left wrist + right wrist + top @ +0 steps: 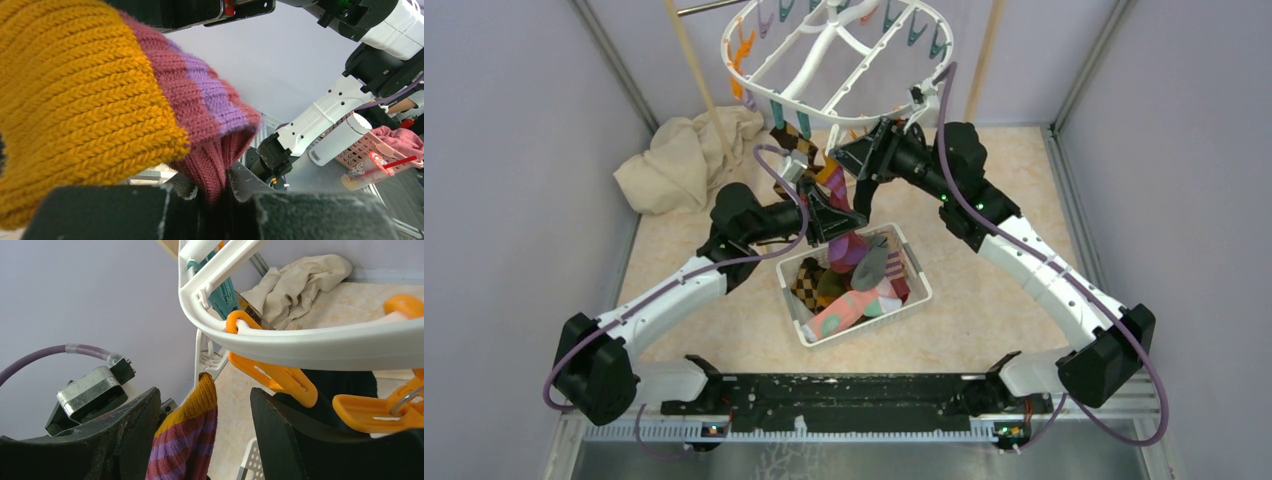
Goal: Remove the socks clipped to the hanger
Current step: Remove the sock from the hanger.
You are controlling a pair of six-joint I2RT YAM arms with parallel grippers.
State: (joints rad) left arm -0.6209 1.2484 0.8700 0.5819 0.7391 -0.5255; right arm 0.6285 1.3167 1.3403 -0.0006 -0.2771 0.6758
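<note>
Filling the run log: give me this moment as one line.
left claw: shut on striped sock | right claw: open, astride its cuff under hanger | cuff: looks clipped to white peg

A fixed camera looks down from high at the near edge onto the table (984, 320). Both wrist cameras, close-up, look roughly level, sharing the striped sock (187, 437).
</note>
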